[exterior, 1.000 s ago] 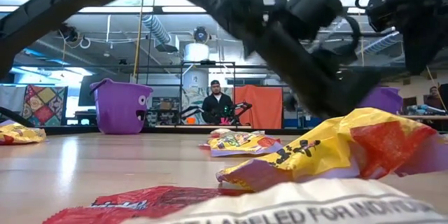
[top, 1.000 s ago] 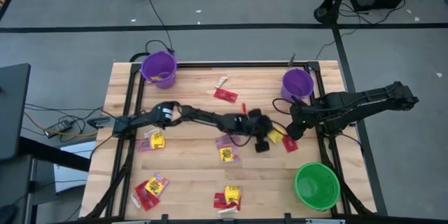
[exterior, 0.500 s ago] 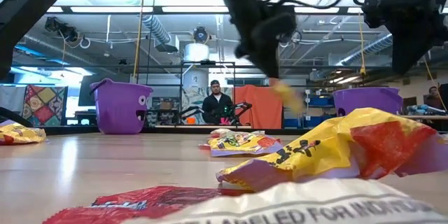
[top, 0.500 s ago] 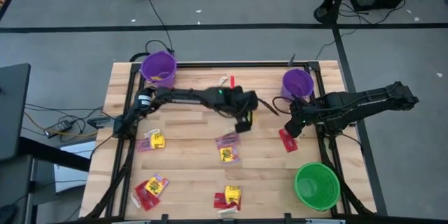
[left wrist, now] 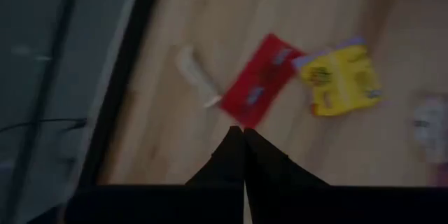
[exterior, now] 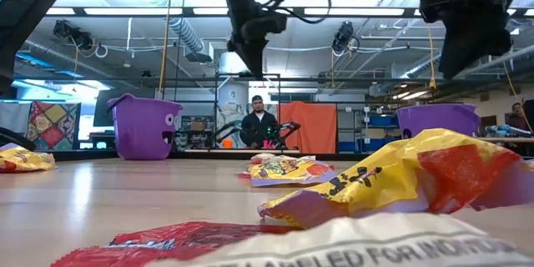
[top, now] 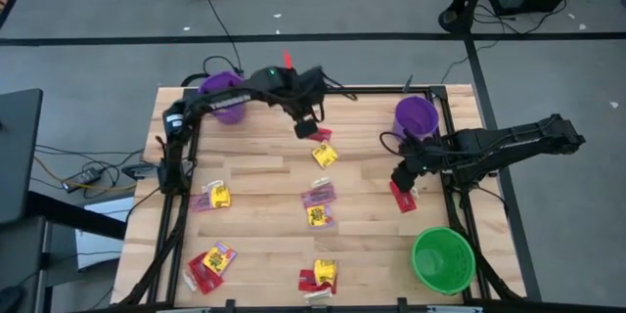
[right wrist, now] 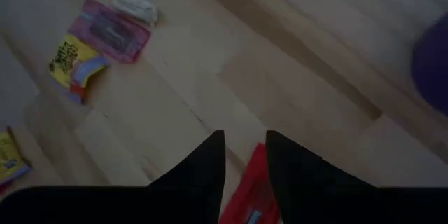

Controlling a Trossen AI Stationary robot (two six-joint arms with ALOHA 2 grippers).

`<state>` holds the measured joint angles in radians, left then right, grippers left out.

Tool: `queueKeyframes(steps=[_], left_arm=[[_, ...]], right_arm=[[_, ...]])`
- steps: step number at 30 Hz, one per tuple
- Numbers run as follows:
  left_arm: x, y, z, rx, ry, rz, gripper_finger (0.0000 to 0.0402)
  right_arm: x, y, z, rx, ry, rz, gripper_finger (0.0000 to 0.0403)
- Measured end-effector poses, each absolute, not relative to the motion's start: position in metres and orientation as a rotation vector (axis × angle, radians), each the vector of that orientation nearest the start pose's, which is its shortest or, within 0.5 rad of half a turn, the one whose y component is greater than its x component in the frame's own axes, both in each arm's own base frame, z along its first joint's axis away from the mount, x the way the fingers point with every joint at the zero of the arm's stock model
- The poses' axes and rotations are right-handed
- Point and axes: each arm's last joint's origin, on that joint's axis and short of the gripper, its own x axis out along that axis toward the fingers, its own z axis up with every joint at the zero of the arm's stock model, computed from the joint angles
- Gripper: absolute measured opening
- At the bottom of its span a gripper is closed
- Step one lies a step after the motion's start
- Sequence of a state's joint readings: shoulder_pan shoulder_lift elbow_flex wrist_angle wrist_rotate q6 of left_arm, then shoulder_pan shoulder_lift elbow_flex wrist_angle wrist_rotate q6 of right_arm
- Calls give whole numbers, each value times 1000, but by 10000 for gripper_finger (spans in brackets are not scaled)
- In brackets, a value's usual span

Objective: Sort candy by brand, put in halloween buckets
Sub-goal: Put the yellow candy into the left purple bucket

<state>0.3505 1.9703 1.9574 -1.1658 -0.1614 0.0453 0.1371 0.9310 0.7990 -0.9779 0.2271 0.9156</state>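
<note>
My left gripper (top: 306,125) hangs shut and empty high over the table's far middle, near the far-left purple bucket (top: 221,96). Below it, a red candy (left wrist: 262,87) and a yellow candy (top: 325,154) lie flat on the wood. My right gripper (top: 402,182) is open above another red candy (top: 402,199), which shows between its fingers in the right wrist view (right wrist: 246,194) without being touched. A second purple bucket (top: 416,115) stands at the far right. The green bucket (top: 442,259) stands at the near right.
More candy lies scattered: a yellow one (top: 217,196) at the left, a pink-and-yellow pile (top: 318,207) in the middle, red ones (top: 210,264) near left, a yellow-red pile (top: 321,274) at the near edge. Bare wood lies between them. A person stands far behind the table (exterior: 260,125).
My left gripper has risen and swung from beside the right gripper toward the table's far edge and the far-left purple bucket, tipping steeper downward. The yellow candy that lay by the right gripper went with it and now lies free beside the far red candy.
</note>
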Motion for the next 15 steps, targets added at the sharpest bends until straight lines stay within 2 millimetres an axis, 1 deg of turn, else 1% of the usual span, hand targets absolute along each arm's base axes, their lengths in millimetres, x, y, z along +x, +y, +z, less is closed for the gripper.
queueKeyframes(steps=[3,6,8,11,15], left_arm=[[381,148,312,-223,1151,331,6],[391,145,303,-297,1087,251,30],[397,137,289,-317,1077,222,53],[404,125,262,-350,1075,212,94],[405,121,233,-432,1060,279,141]], right_arm=[[155,14,257,603,946,-583,116],[155,14,257,593,937,-597,116],[155,13,257,589,934,-602,116],[155,13,257,581,923,-618,116],[155,12,257,564,902,-641,116]])
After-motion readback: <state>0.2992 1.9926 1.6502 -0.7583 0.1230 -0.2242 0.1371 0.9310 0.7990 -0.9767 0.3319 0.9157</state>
